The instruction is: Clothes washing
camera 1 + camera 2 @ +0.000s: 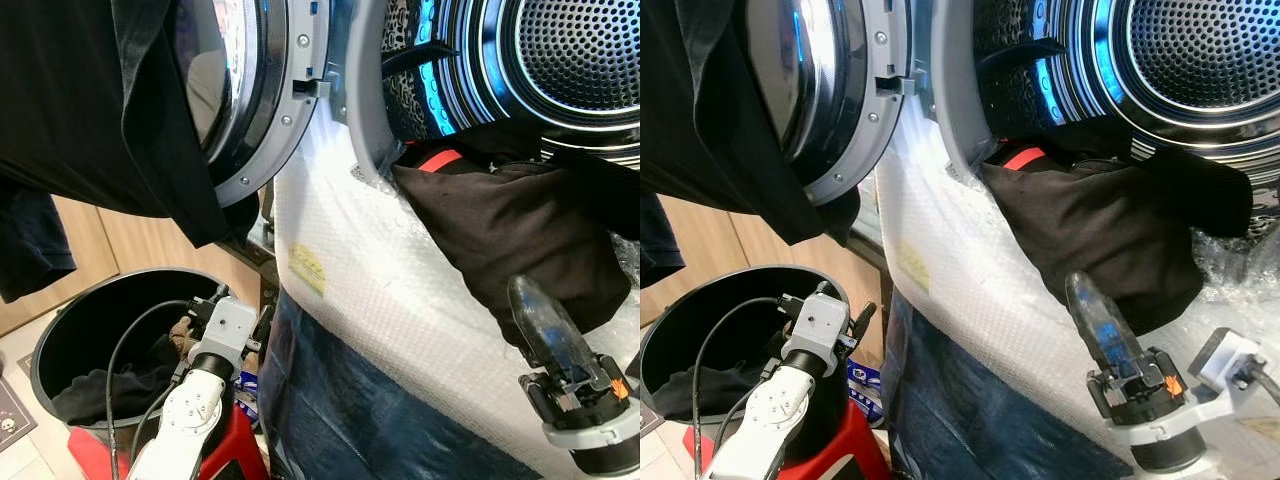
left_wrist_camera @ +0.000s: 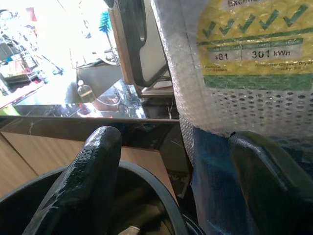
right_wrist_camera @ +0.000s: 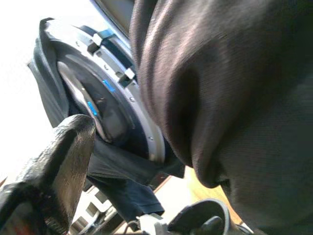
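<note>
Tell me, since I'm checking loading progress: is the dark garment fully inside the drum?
No. The dark garment hangs out over the drum opening's lip.

A home laundry corner: open clothes dryer (image 1: 560,60), dark laundry basket (image 1: 60,340), wooden cabinets (image 1: 100,250).

We count 1 clothes dryer (image 1: 420,330) with 1 open door (image 1: 262,100), 1 black bin (image 1: 60,345), and 3 dark garments: 1 hanging from the drum (image 1: 1110,240), 1 over the door (image 1: 150,130), 1 in the bin (image 1: 95,390) (others may lie beneath).
</note>
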Robot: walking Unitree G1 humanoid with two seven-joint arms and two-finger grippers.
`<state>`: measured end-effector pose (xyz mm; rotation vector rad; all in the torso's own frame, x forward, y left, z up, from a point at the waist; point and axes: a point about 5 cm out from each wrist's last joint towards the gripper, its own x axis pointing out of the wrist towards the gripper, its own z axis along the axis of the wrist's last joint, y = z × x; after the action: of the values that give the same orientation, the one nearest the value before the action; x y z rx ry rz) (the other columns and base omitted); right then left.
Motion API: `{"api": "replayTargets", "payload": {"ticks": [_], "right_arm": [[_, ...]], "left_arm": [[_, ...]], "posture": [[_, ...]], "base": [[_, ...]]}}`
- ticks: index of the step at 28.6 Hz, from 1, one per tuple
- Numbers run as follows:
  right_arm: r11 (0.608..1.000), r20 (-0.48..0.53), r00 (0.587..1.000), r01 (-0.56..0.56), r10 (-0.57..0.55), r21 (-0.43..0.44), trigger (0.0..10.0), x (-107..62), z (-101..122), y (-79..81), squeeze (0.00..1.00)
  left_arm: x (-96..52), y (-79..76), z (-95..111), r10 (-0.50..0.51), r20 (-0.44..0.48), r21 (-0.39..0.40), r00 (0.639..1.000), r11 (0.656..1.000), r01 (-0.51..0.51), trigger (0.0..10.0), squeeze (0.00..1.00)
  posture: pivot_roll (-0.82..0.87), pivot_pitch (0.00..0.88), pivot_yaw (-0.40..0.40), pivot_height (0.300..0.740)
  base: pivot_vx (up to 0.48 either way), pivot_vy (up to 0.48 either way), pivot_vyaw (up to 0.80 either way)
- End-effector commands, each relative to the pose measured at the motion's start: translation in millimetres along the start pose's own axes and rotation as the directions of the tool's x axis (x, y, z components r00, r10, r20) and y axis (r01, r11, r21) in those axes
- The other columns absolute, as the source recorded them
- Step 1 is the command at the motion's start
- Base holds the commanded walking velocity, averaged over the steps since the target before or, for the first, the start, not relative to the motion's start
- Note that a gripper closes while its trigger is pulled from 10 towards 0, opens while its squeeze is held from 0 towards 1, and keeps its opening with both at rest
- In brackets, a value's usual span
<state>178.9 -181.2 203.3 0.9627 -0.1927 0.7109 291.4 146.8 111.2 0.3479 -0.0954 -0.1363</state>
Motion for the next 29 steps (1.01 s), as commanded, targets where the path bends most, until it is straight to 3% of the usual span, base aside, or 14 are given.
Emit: {"api": "replayTargets", "payload": {"ticks": [1, 6, 7, 11, 24, 25, 26, 29], "right_arm": [[1.0, -0.005, 1.0, 0.019, -0.019, -0.008, 10.0, -1.3, 0.4, -3.4, 0.0], [0.999, 0.0, 1.0, 0.019, -0.019, -0.037, 10.0, -0.2, 2.3, -6.2, 0.0], [0.999, 0.005, 1.0, 0.014, -0.014, -0.034, 0.0, 0.0, 2.6, -6.8, 0.0], [0.999, 0.009, 0.999, -0.03, 0.031, -0.032, 0.0, 2.2, 2.8, -1.7, 0.0], [0.997, -0.028, 0.998, 0.061, -0.062, -0.044, 0.0, -15.0, -10.5, -15.1, 0.0], [0.997, -0.034, 0.997, 0.068, -0.069, -0.045, 2.5, -15.3, -11.9, -16.2, 0.0], [0.996, -0.036, 0.996, 0.077, -0.079, -0.048, 10.0, -16.1, -12.9, -17.8, 0.0], [0.997, -0.042, 0.997, 0.069, -0.071, -0.045, 10.0, -18.3, -14.1, -18.7, 0.0]], "left_arm": [[1.6, -2.8, 1.3, -0.018, 0.005, 0.003, 1.0, 1.0, 0.018, 10.0, 0.0], [1.7, -3.3, 0.8, -0.019, 0.001, 0.001, 1.0, 1.0, 0.019, 10.0, 0.0], [1.5, -3.8, 0.2, -0.026, -0.002, 0.005, 1.0, 1.0, 0.026, 10.0, 0.0], [1.1, -3.8, -0.7, -0.029, -0.007, 0.007, 1.0, 1.0, 0.029, 10.0, 0.0], [2.6, -13.2, 1.2, -0.083, 0.016, 0.005, 0.996, 0.997, 0.083, 10.0, 0.0], [4.1, -12.7, 2.7, -0.083, 0.021, 0.005, 0.996, 0.997, 0.083, 10.0, 0.0], [5.8, -12.0, 4.6, -0.081, 0.028, 0.005, 0.996, 0.997, 0.081, 10.0, 0.0], [7.2, -11.7, 5.7, -0.083, 0.038, 0.007, 0.996, 0.997, 0.083, 10.0, 0.0]], "posture": [[-0.01, 0.021, -0.116, 0.74], [0.0, 0.025, -0.117, 0.74], [0.0, 0.025, -0.118, 0.74], [0.0, 0.022, -0.119, 0.74], [-0.02, 0.0, -0.085, 0.74], [-0.02, 0.0, -0.085, 0.74], [-0.02, 0.0, -0.085, 0.74], [-0.02, 0.0, -0.084, 0.74]], "base": [[0.0, 0.0, 0.0], [0.0, 0.0, 0.0], [0.0, 0.0, 0.0], [0.0, 0.0, 0.0], [0.0, 0.0, 0.0], [0.0, 0.0, 0.0], [0.0, 0.0, 0.0], [0.0, 0.0, 0.0]]}}
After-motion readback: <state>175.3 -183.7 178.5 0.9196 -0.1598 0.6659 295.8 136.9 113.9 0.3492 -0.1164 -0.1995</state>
